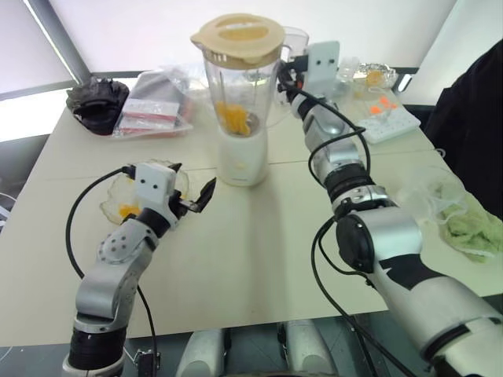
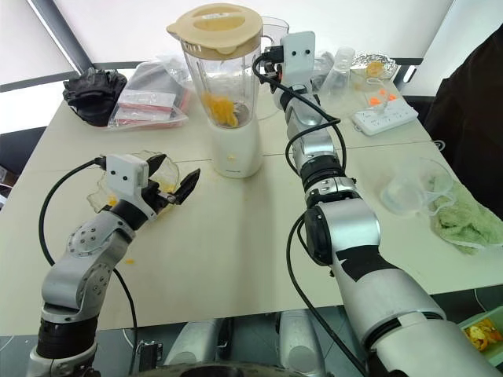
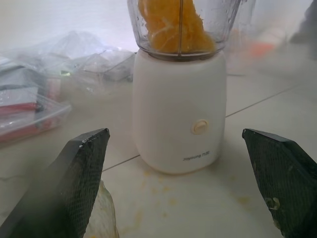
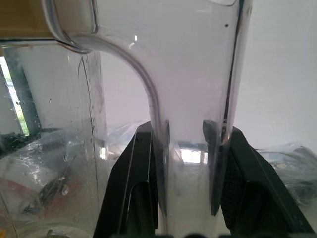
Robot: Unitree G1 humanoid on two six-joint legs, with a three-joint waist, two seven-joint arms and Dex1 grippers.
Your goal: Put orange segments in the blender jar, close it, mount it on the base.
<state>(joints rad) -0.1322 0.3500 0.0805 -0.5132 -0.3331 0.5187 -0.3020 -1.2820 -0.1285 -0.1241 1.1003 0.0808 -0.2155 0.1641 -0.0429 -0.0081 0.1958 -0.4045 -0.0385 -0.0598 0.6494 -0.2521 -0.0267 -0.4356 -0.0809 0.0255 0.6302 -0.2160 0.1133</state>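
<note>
We see right gripper clamped on blender jar handle, jar lidded on base holding orange segments, left gripper wide open facing base

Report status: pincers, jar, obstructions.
Left pincer open, empty. Right pincer shut on blender jar handle. Jar lidded, on base, orange segments inside. Nothing in the way.

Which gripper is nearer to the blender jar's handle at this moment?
Right. The right gripper is shut on the blender jar's handle, one finger each side. The left gripper hangs open in front of the base, apart from the blender jar.
</note>
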